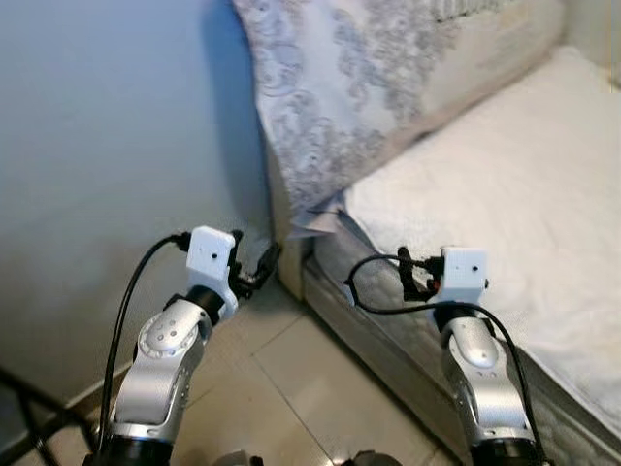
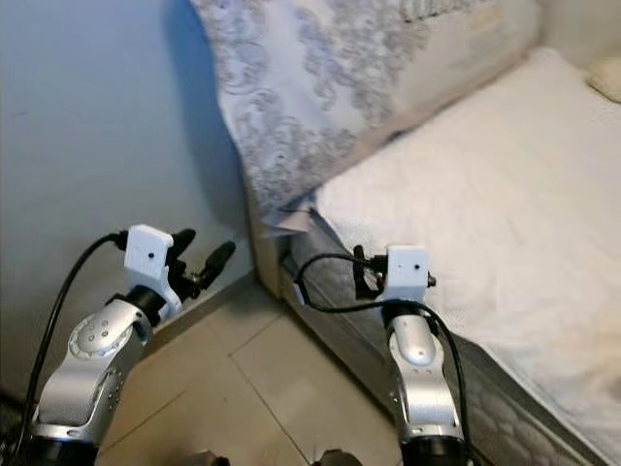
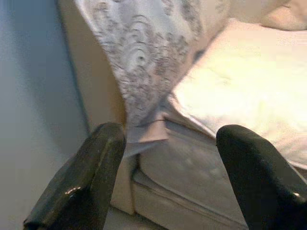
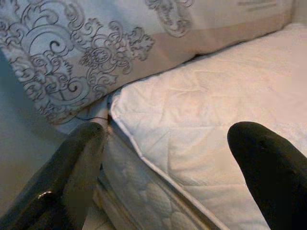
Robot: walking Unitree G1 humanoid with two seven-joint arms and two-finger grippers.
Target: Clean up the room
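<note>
Bed corner ahead, both grippers empty and spread

Bed point(image 1: 524, 194) fills the right half of the head views, running from the near right up to the far corner, with a cream quilted cover on top and a grey patterned mattress side point(image 1: 388, 340) facing the tiled floor point(image 1: 291, 379). Patterned cloth point(image 1: 340, 87), pale grey with swirl print, is draped over the headboard point(image 2: 466, 49) at the bed's head end, its lower corner hanging down over the mattress corner. Small cream cushion point(image 2: 606, 78) sits at the far right edge of the bed. Plain grey-blue wall point(image 1: 107, 146) takes the left side, meeting the floor at a pale skirting.

Left gripper point(image 3: 165, 177) held up over the floor near the wall, just short of the bed corner, fingers point(image 3: 81, 177) wide apart, nothing between them; its wrist view looks at the cloth's hanging corner and the mattress corner. Right gripper point(image 4: 177, 177) raised beside the mattress side, near the edge of the quilted cover, fingers point(image 4: 268, 172) also wide apart and empty, pointing at the cloth and the bed top. Black cables loop off both wrist cameras. Neither gripper touches the bed or cloth
</note>
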